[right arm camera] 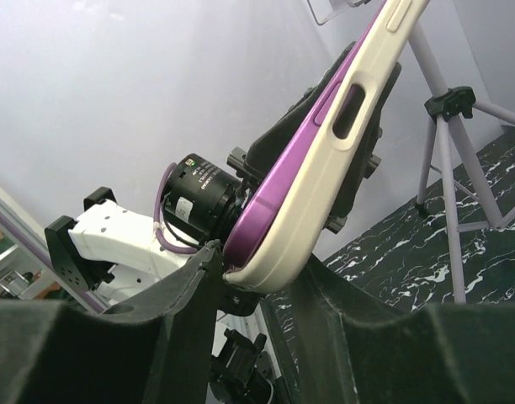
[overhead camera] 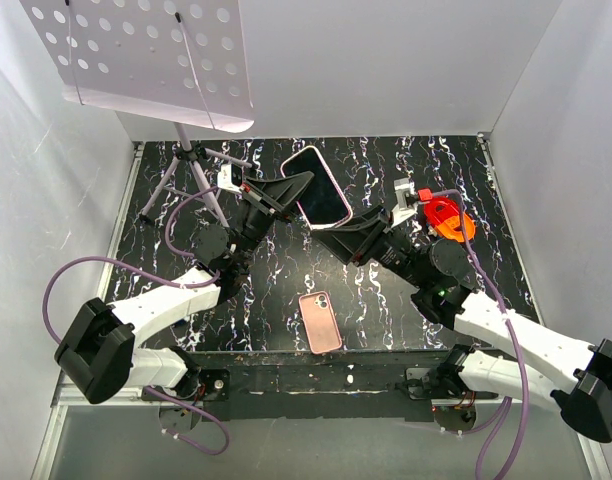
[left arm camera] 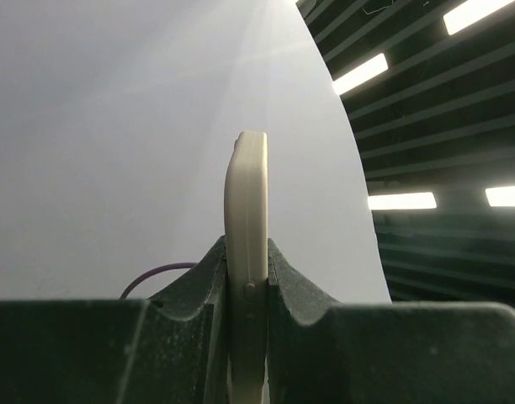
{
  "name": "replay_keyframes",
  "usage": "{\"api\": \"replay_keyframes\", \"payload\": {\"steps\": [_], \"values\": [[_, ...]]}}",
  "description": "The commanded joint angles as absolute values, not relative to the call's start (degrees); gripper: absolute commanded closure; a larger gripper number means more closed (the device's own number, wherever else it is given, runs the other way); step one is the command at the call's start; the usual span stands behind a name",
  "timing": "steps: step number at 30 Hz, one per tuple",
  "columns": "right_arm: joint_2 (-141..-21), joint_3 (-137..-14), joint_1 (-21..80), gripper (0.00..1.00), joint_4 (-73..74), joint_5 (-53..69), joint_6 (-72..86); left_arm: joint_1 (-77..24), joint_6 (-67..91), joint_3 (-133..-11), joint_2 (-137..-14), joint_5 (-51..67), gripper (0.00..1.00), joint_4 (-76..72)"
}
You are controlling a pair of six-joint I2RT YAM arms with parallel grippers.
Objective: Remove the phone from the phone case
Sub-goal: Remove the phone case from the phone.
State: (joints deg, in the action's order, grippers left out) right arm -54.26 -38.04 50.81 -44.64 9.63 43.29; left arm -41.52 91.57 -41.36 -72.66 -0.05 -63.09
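The phone (overhead camera: 316,186) sits in its cream phone case (right arm camera: 325,202), held in the air above the middle of the counter (overhead camera: 406,180), screen up and tilted. Both arms grip it. The left end effector (overhead camera: 298,187) is pressed onto the left long edge, and the left wrist view shows its fingers pinching the cream rim edge-on. The right end effector (overhead camera: 338,228) clamps the near corner. In the right wrist view the purple side of the phone shows above the cream lip there.

The phone is likely rigid, glass-faced, smooth and fairly light, so it can slide or crack if it drops from this height. The case looks like a thin shell that flexes at its corners and holds on by its lip. A sensible hold is one end effector on the case wall alone, peeling a corner back, while the other pinches the phone's bare edges. From these views it is unclear whether either grip bears on the case only.

A pink item (overhead camera: 320,322), perhaps another case, lies on the near counter. A tripod (overhead camera: 191,172) stands at far left
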Motion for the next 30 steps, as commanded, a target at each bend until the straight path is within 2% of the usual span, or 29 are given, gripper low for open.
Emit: {"api": "replay_keyframes", "payload": {"steps": [1, 5, 9, 11, 12, 14, 17, 22, 27, 30], "values": [[-54.7, -40.8, 51.1, 0.58, -45.9, 8.1, 42.0, -42.0, 91.1, -42.2, -70.8, -1.3, 1.0, -67.4], [-55.1, -41.0, 51.1, 0.7, -45.4, 8.9, 40.6, -42.0, 92.9, -42.1, -70.7, -1.2, 1.0, -67.2], [-55.4, -40.6, 51.1, 0.84, -43.3, 13.9, 32.5, -42.0, 98.4, -42.9, -68.6, 0.0, 1.0, -62.3], [-55.5, -41.7, 51.2, 0.96, -38.9, 15.6, 25.4, -42.1, 100.5, -44.1, -65.6, 2.1, 1.0, -54.3], [-55.4, -42.1, 51.3, 0.99, -35.5, 15.3, 22.4, -42.1, 100.8, -44.9, -64.1, 2.9, 1.0, -50.5], [-54.8, -41.9, 51.3, 0.99, -33.6, 14.9, 15.8, -42.1, 102.5, -46.4, -60.7, 4.4, 1.0, -40.0], [-55.4, -42.4, 51.3, 0.99, -30.5, 15.8, 7.7, -42.0, 106.0, -46.6, -57.7, 6.2, 1.0, -33.4], [-58.2, -48.9, 51.3, 0.99, -22.4, 18.5, -2.3, -42.5, 110.2, -46.4, -59.1, 11.3, 1.0, -38.6], [-59.4, -51.2, 51.0, 0.99, -21.9, 13.3, -0.5, -42.5, 109.1, -46.1, -57.6, 10.8, 1.0, -39.0], [-59.2, -49.2, 48.8, 0.99, -22.8, 8.7, 12.3, -42.5, 109.4, -44.6, -59.8, 9.8, 1.0, -47.9]]}}
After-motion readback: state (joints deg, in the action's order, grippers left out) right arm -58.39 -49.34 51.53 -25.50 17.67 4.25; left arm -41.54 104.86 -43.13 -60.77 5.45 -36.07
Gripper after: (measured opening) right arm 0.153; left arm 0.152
